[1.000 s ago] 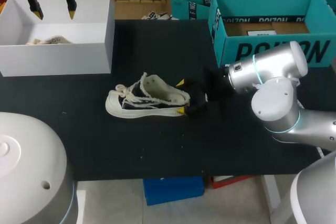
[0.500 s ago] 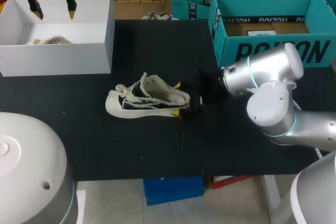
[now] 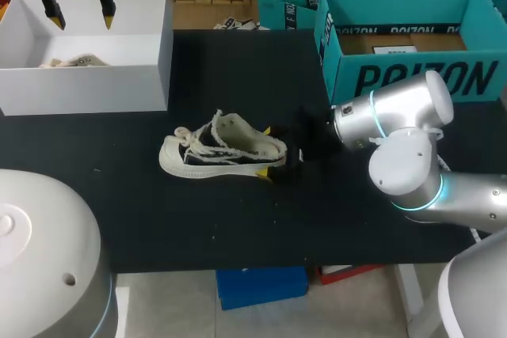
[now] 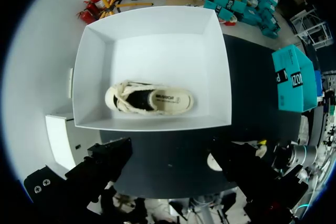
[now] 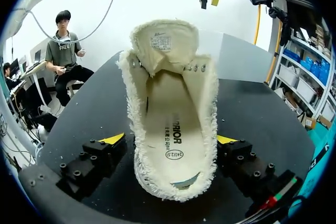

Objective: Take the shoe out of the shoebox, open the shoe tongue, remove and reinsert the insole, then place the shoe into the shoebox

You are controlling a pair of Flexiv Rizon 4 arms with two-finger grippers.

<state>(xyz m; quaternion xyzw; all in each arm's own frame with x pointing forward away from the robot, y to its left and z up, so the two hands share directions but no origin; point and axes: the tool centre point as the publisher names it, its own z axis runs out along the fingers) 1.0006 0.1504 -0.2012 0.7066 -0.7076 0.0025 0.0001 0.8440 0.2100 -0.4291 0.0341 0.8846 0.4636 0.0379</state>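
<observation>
- The bench has a flat, matte black top that fills the middle of the head view from the left edge to the right.
- A white shoebox stands on it in the upper left of the frame, lid off and open upward, its front wall facing the near edge.
- A cream shoe with frayed edges rests on its sole near the centre of the frame, toe toward the left and heel toward the right, well apart from both boxes.
- An open teal box sits on the bench in the upper right of the frame, along the far edge.
</observation>
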